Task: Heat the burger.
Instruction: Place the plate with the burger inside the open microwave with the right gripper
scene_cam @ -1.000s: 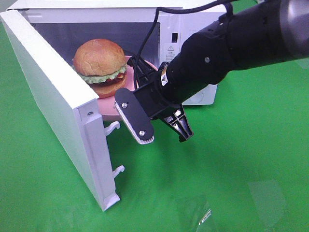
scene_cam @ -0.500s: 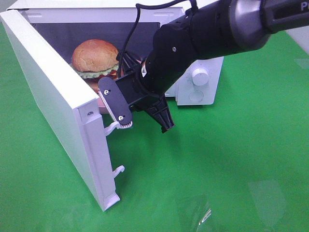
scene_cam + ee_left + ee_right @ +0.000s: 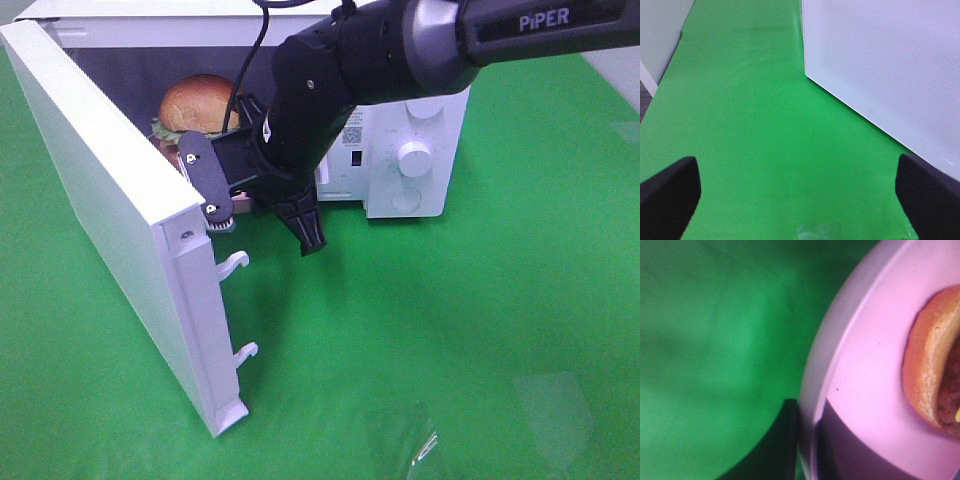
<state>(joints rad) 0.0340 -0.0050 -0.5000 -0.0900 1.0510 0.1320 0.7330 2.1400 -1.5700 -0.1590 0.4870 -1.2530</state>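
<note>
The burger (image 3: 193,100), with a golden bun and green lettuce, sits on a pink plate (image 3: 875,375) inside the open white microwave (image 3: 420,130). Most of the plate is hidden in the exterior high view behind the arm. My right gripper (image 3: 226,198) reaches into the microwave's mouth and is shut on the plate's rim; the right wrist view shows the right gripper (image 3: 807,442) with dark fingers on either side of that rim, and the bun's edge (image 3: 930,365) close by. In the left wrist view my left gripper (image 3: 795,167) stands open over the green cloth, holding nothing.
The microwave door (image 3: 110,200) swings wide toward the front left, its latch hooks (image 3: 232,264) just below my right gripper. A control knob (image 3: 413,157) is on the right panel. A white microwave panel (image 3: 890,65) fills the left wrist view's far side. A clear plastic scrap (image 3: 425,447) lies near the front.
My right arm has moved left and back, carrying the plate and burger deeper into the microwave. The control knob, hidden before, now shows.
</note>
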